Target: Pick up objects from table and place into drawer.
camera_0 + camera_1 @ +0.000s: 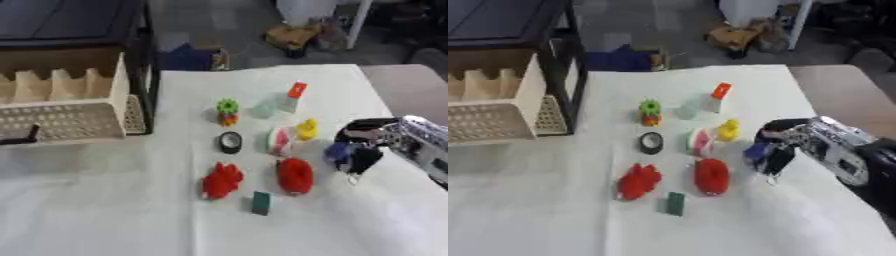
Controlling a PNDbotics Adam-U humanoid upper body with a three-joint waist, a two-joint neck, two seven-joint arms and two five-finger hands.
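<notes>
I have the right hand [363,150] in from the right side of the table [105,210], its fingers curled round a small blue thing [337,151] that sits just right of the yellow toy [306,129]; I judge it a grip, though I cannot see whether the blue piece is lifted or resting on the cloth. My left hand shows in neither view. The rest of the objects lie in a loose cluster mid-table: a green and orange gear-like toy [227,111], an orange-topped white box, a black tape roll [230,142], a pink and white piece [280,140], a rounded red lump [295,175], a ragged red toy [222,181] and a small dark green block [261,202]. The drawer [61,117] stands open at the far left, a pale perforated bin well apart from everything, so each carry crosses the whole cloth. These all look like light plastic or foam, nothing fragile; the blue one is small enough that I would hold it across its middle and keep the fingers closed through the swing. The red lump looks soft and wide, best taken across its narrow sides. The tape roll lies flat and may be slippery at the rim, so I would pinch through its hole.
</notes>
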